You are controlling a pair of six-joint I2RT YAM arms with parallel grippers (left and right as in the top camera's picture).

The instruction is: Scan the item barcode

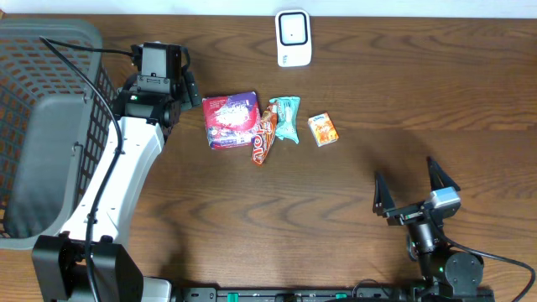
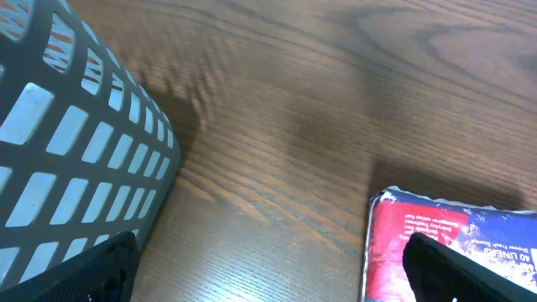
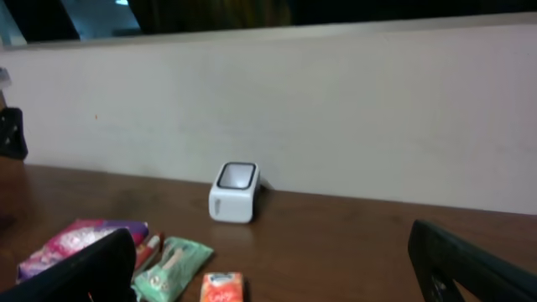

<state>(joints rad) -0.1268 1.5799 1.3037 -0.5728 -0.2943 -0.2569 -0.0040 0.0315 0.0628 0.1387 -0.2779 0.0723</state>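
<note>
A dark brown wooden table (image 1: 252,226) with clear grain fills the overhead view. Along its far edge stands a plain cream wall (image 3: 352,109), meeting the tabletop. Above the wall runs a dark band (image 3: 218,12), too dim to make out. The light is soft and leaves faint shadows on the wood.

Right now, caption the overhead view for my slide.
Open left end effector near the purple packet, open right end effector clear of the snack row, white scanner beyond.
</note>
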